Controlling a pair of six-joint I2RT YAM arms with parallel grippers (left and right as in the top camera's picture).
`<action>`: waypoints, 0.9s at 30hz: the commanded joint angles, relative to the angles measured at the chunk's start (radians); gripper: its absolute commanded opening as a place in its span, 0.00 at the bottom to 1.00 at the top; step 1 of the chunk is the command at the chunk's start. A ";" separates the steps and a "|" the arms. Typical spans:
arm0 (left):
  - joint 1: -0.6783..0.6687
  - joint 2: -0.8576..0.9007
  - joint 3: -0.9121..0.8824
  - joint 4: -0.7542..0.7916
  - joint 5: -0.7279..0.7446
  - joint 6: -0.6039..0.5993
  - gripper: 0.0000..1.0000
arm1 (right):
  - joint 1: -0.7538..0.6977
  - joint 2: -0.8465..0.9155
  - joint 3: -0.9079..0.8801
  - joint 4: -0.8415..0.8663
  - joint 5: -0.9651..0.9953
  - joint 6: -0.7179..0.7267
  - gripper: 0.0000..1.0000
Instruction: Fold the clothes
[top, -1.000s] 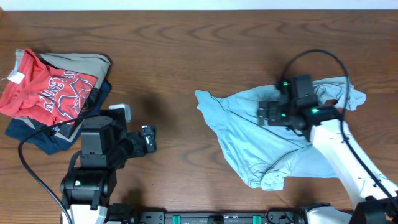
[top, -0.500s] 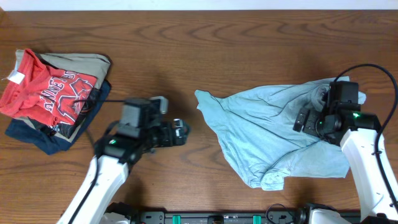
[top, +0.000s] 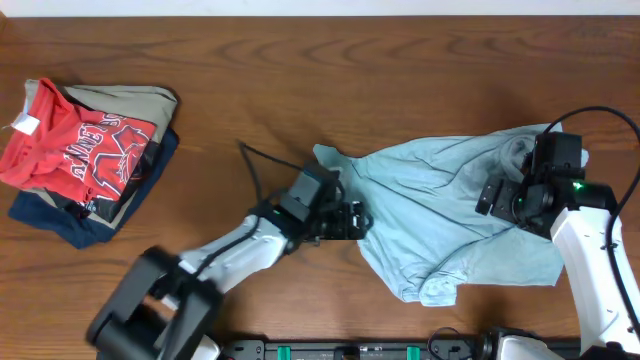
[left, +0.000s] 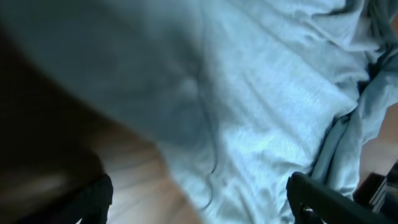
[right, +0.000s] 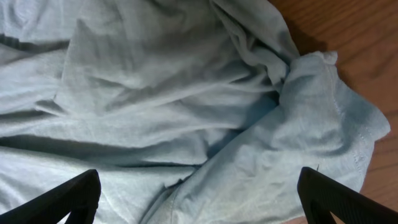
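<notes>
The pale blue T-shirt (top: 430, 215) lies crumpled on the right half of the table, wrinkled and partly bunched. My left gripper (top: 352, 220) is open at the shirt's left edge; the left wrist view shows the shirt's fabric (left: 249, 93) and bare wood between the spread fingers (left: 199, 205). My right gripper (top: 497, 197) is open and empty above the shirt's right part. In the right wrist view the bunched fabric (right: 186, 106) fills the frame between the spread fingers (right: 199, 199), and an edge of the shirt lies at the right (right: 348, 124).
A pile of other garments sits at the table's left: a red shirt with white lettering (top: 80, 145) on top of khaki (top: 130, 100) and navy (top: 70, 220) pieces. Bare wooden table (top: 300, 70) runs along the far side.
My left arm has swung right across the table, from near the pile to the shirt's left edge. My right gripper has moved from the shirt's middle to its right part; the shirt lies spread about as before.
</notes>
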 joint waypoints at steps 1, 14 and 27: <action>-0.047 0.071 0.012 0.063 -0.004 -0.047 0.83 | -0.011 -0.008 0.011 -0.003 0.011 0.005 0.99; 0.090 0.073 0.029 0.121 -0.089 0.104 0.06 | -0.011 -0.008 0.011 -0.011 0.023 0.005 0.99; 0.629 -0.039 0.442 -0.193 -0.086 0.183 0.98 | -0.011 -0.008 0.011 -0.013 0.032 0.006 0.99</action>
